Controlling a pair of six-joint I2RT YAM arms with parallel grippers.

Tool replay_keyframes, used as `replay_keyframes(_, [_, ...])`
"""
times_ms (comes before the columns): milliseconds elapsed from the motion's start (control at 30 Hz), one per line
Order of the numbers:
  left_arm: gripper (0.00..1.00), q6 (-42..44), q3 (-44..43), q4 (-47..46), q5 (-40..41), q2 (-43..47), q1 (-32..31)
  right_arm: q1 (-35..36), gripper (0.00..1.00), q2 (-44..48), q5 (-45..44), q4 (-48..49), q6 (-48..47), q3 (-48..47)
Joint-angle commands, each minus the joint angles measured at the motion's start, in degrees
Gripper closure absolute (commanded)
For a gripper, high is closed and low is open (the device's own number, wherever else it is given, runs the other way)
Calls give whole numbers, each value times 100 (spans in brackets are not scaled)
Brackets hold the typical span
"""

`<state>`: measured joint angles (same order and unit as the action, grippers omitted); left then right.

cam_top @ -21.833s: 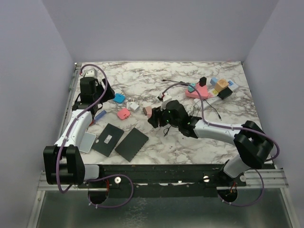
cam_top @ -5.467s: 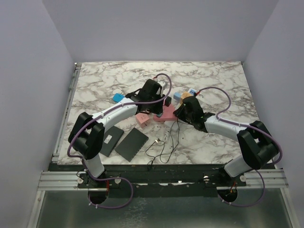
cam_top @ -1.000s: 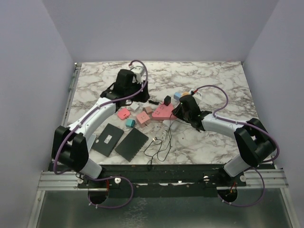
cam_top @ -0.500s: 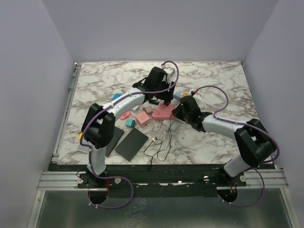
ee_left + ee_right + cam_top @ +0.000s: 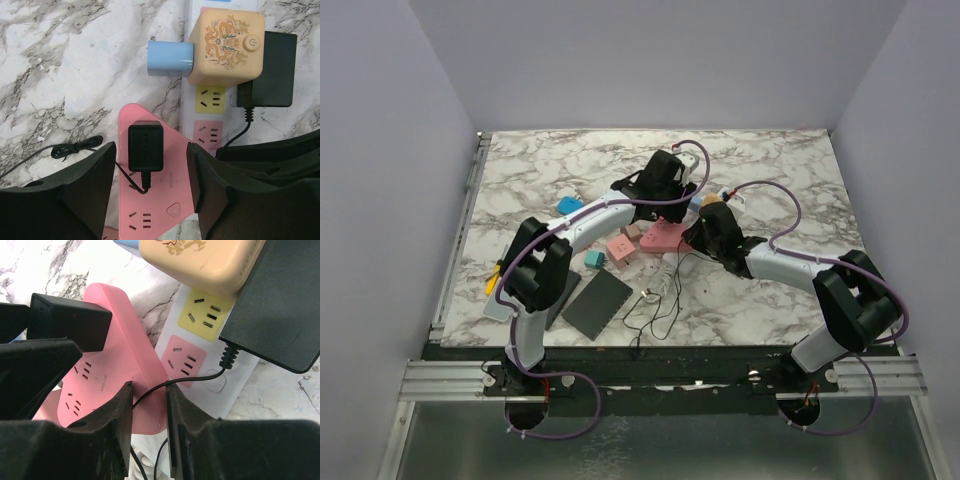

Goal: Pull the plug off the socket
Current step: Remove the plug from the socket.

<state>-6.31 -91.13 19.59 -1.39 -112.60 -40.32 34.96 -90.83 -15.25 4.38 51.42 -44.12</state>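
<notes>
The left gripper (image 5: 151,155) hangs about half open over the black plug (image 5: 145,146), one finger on either side with a gap showing on both. The plug stands in the pink socket (image 5: 150,200), which lies just beside the white strip (image 5: 210,134). The right gripper (image 5: 149,390) is nearly closed, nipping a corner of the pink socket, with a thin black cable (image 5: 192,378) in the gap too.
</notes>
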Motion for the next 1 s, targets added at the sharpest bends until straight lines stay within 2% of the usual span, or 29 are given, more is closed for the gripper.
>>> replay_keyframes(0, [41, 121, 39, 89, 341, -76, -59, 221, 70, -702, 365, -2237, -411, 626])
replay_keyframes(233, [55, 99, -33, 90, 316, -178, -64, 256, 70, -751, 367, -2238, -424, 589])
replay_keyframes(533, [57, 68, -83, 147, 328, -306, -59, 282, 70, -725, 349, -2249, -411, 601])
replay_keyframes(767, [79, 67, -122, 198, 342, -342, -58, 300, 70, -750, 347, -2249, -409, 590])
replay_keyframes(967, [94, 108, -107, 211, 297, -351, -63, 310, 71, -792, 347, -2241, -400, 589])
